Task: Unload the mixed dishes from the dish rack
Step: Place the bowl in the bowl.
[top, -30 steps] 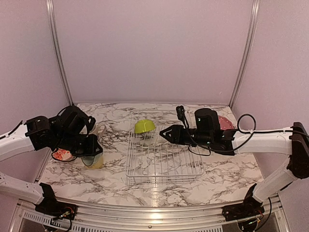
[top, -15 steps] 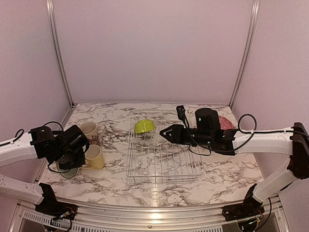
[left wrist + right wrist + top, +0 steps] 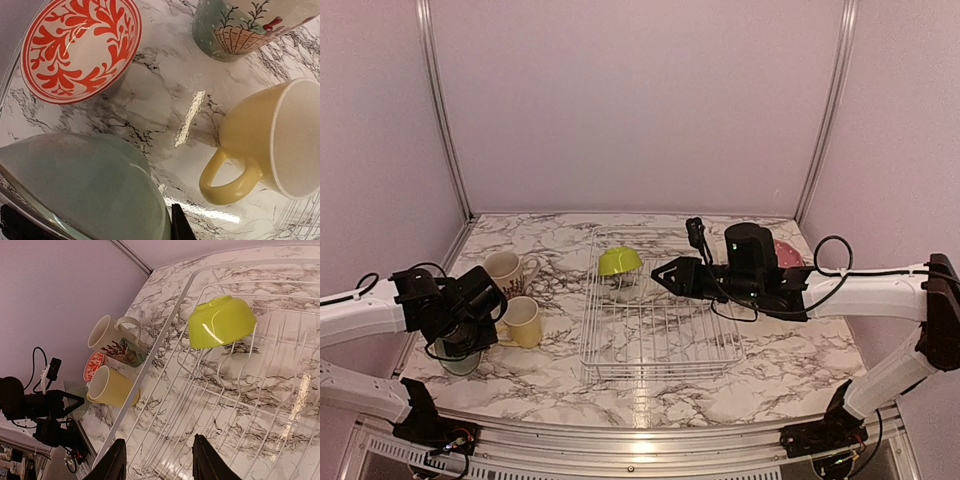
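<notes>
While one lime bowl (image 3: pixel 619 261) is left propped in the dish rack (image 3: pixel 660 345), far-left corner | yellow mug (image 3: pixel 523 322), cream patterned mug (image 3: pixel 507 270), red-patterned bowl (image 3: pixel 82 47) unloaded onto bench (image 3: pixel 800 350), left | pale-green bowl (image 3: pixel 85 190) clamped by left end effector (image 3: pixel 468 338) | right end effector (image 3: pixel 159 450) parted, empty, held over rack

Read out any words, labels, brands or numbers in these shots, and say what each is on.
No readable text anywhere. The cream patterned mug carries only drawings and dots, the red-patterned bowl only leafy sprigs. The yellow mug, pale-green bowl, lime bowl and dish rack are unmarked.
</notes>
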Robot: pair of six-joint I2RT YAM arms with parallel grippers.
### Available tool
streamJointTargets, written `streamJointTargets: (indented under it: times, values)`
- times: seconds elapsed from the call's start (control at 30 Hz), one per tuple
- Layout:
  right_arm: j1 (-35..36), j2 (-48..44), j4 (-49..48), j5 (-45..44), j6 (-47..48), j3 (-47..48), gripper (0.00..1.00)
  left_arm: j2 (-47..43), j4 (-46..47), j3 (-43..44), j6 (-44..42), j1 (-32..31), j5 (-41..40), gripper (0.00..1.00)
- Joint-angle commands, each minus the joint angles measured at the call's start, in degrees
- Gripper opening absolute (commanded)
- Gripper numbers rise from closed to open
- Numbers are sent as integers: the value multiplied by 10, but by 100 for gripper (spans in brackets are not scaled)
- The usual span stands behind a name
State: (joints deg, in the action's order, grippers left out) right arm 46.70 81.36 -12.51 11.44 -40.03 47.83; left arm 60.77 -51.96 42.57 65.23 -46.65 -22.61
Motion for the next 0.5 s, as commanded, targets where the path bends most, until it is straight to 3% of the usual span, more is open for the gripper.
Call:
streamJointTargets:
  times: [0.0, 0.27, 0.47]
  values:
    - [-1, 2, 2, 2, 2, 2, 43, -3, 22, -33, 17, 37, 10, 0]
    - [0, -5, 0, 3, -1, -5, 43, 35, 57, -52, 6, 59, 19, 0]
    - [-1, -10, 7, 1, 2, -6, 43, 20, -3, 6, 0, 59, -35, 0]
